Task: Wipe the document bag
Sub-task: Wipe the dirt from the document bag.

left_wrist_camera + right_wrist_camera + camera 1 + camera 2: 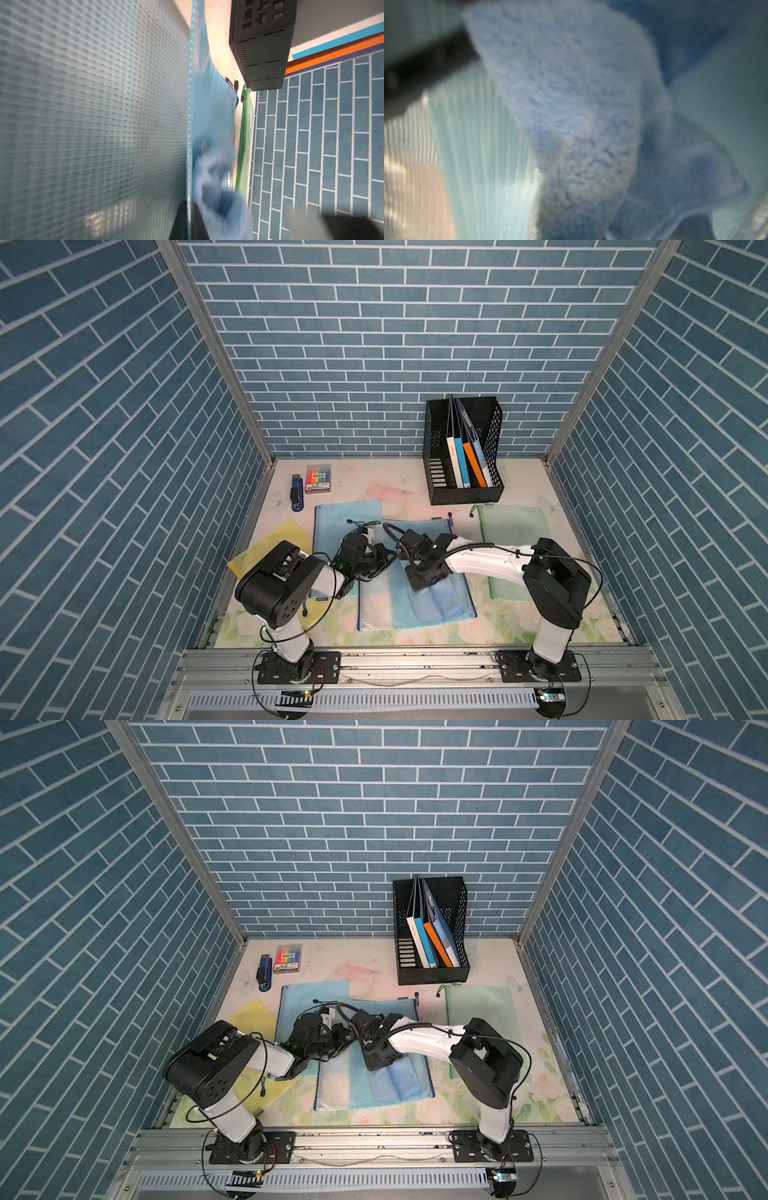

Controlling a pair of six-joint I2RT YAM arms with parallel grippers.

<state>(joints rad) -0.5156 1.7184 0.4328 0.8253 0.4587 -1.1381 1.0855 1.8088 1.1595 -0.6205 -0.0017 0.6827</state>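
The document bag (376, 605) (336, 1085) is a blue mesh zip pouch lying flat in the middle of the table. A folded blue cloth (440, 601) (399, 1077) rests on its right half. My right gripper (422, 580) (380, 1058) presses down on the cloth's far end and is shut on it. In the right wrist view the fuzzy cloth (581, 104) fills the frame and hides the fingertips, with the bag's mesh (483, 145) beside it. My left gripper (384, 560) (338, 1040) is shut on a raised fold of the bag's mesh, with the blurred cloth (220, 199) just past it.
A black file rack (463, 485) with books stands at the back right. A green pouch (511, 531) lies to the right of the document bag. A second light-blue pouch (345, 518) and a yellow one (286, 535) lie to its left. A stapler (296, 493) and a marker pack (319, 479) sit at the back left.
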